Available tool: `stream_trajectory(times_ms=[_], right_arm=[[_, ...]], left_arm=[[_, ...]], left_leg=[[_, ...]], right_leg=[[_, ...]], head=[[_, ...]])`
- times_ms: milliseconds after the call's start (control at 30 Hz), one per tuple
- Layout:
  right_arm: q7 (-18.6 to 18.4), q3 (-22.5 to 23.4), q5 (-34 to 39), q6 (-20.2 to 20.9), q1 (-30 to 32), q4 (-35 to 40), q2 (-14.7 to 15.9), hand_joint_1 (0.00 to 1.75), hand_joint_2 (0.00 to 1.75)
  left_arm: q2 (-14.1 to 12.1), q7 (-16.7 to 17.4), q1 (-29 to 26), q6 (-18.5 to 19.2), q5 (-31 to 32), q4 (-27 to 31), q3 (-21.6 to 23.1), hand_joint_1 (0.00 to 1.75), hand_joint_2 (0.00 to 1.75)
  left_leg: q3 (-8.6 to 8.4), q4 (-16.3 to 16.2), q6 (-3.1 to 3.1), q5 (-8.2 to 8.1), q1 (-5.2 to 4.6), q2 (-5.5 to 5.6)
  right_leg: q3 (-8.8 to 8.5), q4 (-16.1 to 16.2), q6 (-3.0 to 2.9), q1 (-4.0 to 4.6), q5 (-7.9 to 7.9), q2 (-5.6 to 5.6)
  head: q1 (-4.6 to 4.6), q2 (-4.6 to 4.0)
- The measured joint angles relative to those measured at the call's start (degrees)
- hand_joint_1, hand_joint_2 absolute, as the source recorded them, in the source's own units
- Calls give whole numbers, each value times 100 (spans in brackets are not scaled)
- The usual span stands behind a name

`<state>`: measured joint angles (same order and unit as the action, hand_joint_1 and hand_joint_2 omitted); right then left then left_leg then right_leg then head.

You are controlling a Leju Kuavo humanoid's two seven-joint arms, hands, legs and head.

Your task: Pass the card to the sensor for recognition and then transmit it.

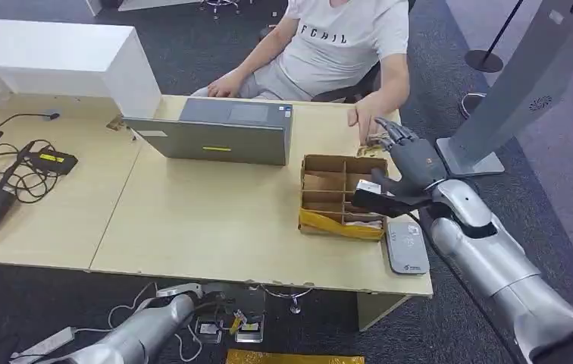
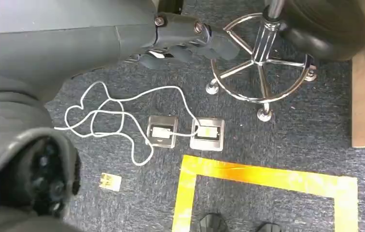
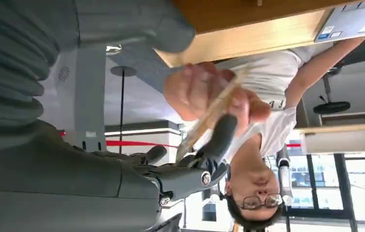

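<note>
Left hand point(image 2: 190, 41) hangs below the table, fingers open, empty. Sensor point(image 1: 407, 246) lies near, right. Farther right, right hand point(image 1: 408, 155) pinches the card point(image 3: 209, 113), the person's hand point(image 3: 204, 92) gripping it: handover step; releasing seems next.

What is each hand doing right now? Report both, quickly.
Left hand: hangs below the table, fingers open, holding nothing.
Right hand: holds a thin pale card, which a person's hand also grips.

1 laptop point(image 1: 219, 130) — 2 floor sockets point(image 2: 185, 132)
</note>
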<state>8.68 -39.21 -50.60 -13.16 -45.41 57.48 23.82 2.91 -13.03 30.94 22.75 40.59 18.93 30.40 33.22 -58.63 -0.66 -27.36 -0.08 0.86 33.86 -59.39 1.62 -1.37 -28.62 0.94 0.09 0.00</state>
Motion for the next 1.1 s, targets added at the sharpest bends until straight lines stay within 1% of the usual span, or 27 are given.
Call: stream_trajectory(times_ms=[300,467,533,600,700,767,800,1000,1100], right_arm=[[9,48,-41,26,3,-7,-22,0,175],[-158,116,31,282,48,66,-17,0,175],[-287,173,103,416,88,134,0,0,175],[-546,260,290,675,167,332,92,0,175],[-1026,407,689,1006,426,781,273,0,175],[-1438,550,944,1093,706,1212,421,0,175],[-1559,606,995,1115,834,1411,479,0,175],[-1775,881,1016,1156,1317,2315,748,0,175],[-1941,997,831,1152,1615,2749,846,0,175]], left_arm=[[11,0,0,0,0,0,0,0,0],[9,0,-1,0,-4,0,0,0,0],[4,-7,-1,0,-9,0,0,0,0],[0,-9,-4,-4,-18,-2,-2,0,0],[-15,-9,-12,-18,-17,0,-4,0,0],[-26,-9,-25,-50,-22,0,-7,0,0],[-39,-9,-31,-55,-24,-2,-7,0,0],[-79,-9,-35,-92,-57,0,-7,0,0],[-124,-9,-59,-168,-98,-2,-13,0,0]], left_leg=[[0,0,0,0,0,0],[0,0,0,0,0,-1],[-1,-1,0,0,0,-1],[-1,-1,0,0,0,1],[-1,-2,0,0,0,0],[1,-1,0,-2,-1,1],[1,-1,1,-4,-1,0],[-1,-1,5,-6,1,-3],[0,0,5,-6,2,-4]], right_leg=[[1,0,0,0,0,0],[2,0,0,0,0,-1],[2,0,0,0,0,-1],[2,1,0,0,0,1],[2,2,0,0,0,0],[2,2,0,0,0,0],[2,2,0,0,0,-1],[4,2,-1,1,0,-4],[2,1,-1,2,0,-5]], head=[[2,0],[0,0],[0,0],[0,0],[2,0],[2,0],[0,0],[0,0],[0,0]])
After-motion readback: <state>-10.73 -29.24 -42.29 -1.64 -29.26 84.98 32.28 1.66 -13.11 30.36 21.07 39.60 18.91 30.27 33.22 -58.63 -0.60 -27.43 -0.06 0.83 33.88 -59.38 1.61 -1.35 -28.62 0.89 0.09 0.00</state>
